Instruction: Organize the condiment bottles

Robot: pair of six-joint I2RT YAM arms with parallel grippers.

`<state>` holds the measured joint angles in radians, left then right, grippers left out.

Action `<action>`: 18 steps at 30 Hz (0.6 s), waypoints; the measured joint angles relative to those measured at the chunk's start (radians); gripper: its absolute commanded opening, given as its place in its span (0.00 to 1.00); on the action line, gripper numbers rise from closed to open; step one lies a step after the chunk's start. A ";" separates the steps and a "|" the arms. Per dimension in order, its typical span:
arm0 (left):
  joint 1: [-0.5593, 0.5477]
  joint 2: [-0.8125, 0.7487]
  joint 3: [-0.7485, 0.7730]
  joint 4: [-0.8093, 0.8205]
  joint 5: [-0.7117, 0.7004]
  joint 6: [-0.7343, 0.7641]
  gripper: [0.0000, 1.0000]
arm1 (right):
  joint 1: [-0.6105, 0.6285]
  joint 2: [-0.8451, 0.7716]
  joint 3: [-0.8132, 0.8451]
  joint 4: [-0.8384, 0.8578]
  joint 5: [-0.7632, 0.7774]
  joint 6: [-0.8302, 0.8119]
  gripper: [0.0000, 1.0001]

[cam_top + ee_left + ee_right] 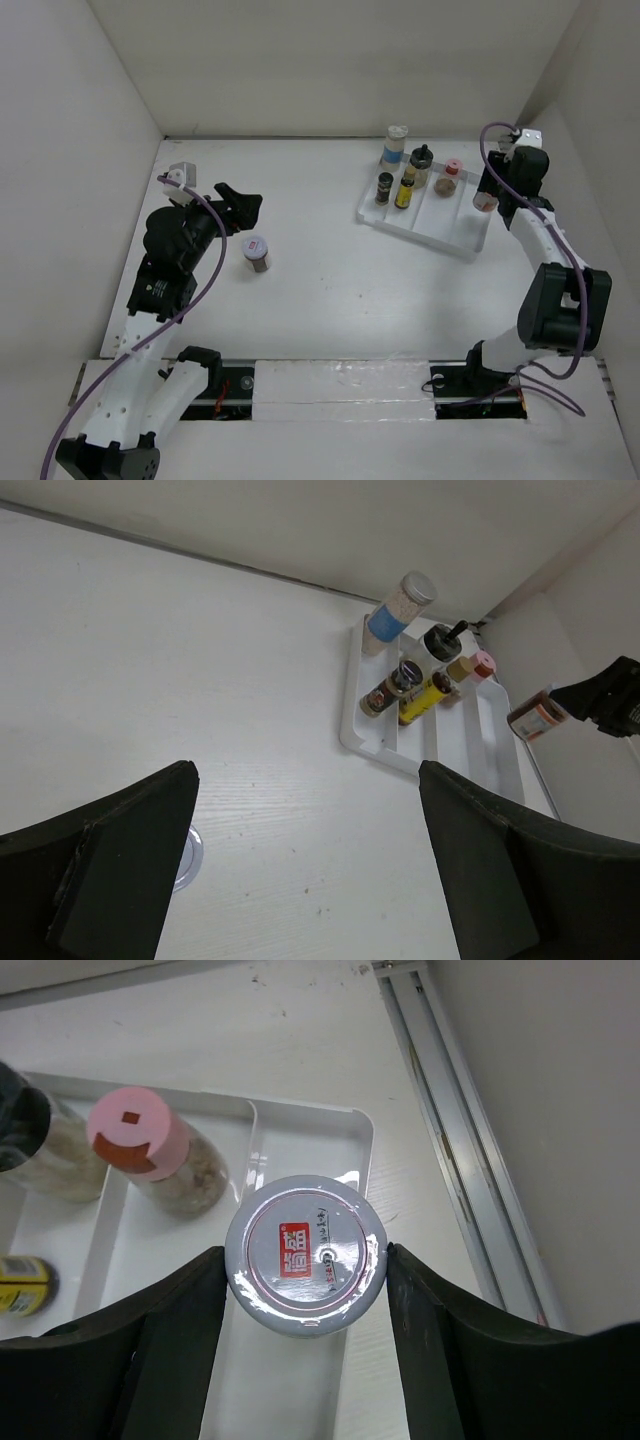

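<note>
The right gripper (pixel 305 1262) was clamped on a silver-lidded jar (pixel 305 1245) over the end lane at the 3 o'clock side of the tray (pixel 300 1112), with the pink-lidded jar (pixel 140 1140) just beside it at 10 o'clock; whether its base touched could not be told. Doing this well likely meant lowering it straight, centred between the lane walls, and releasing only once seated. The left gripper (pixel 240 207) stood spread and empty, a purplish-lidded jar (pixel 256 252) near it at 5 o'clock.

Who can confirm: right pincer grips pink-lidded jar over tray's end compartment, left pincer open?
No. Right pincer grips the silver-lidded jar over the tray's end compartment; right wrist view shows the pink-lidded jar standing free beside it. Left pincer open.
</note>
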<state>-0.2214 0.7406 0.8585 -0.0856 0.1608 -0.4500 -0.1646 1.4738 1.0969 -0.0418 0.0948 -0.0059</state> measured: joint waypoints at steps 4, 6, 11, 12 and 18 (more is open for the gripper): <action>0.000 0.003 0.000 0.000 0.000 0.000 0.88 | -0.023 0.086 0.006 0.060 -0.013 0.014 0.49; 0.000 0.003 0.000 0.000 0.000 0.000 0.88 | -0.033 0.137 0.021 0.088 -0.029 0.022 0.49; 0.000 0.003 0.000 0.000 0.000 0.000 0.88 | -0.045 0.256 0.068 0.151 -0.055 0.031 0.52; 0.000 0.003 0.000 0.000 0.000 0.000 0.88 | -0.045 0.270 0.069 0.166 -0.058 0.032 0.52; 0.000 0.005 0.000 0.000 0.000 0.000 0.88 | -0.045 0.315 0.069 0.225 -0.067 0.034 0.64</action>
<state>-0.2214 0.7460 0.8585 -0.0856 0.1612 -0.4500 -0.2092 1.7885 1.1656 0.1837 0.0280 0.0277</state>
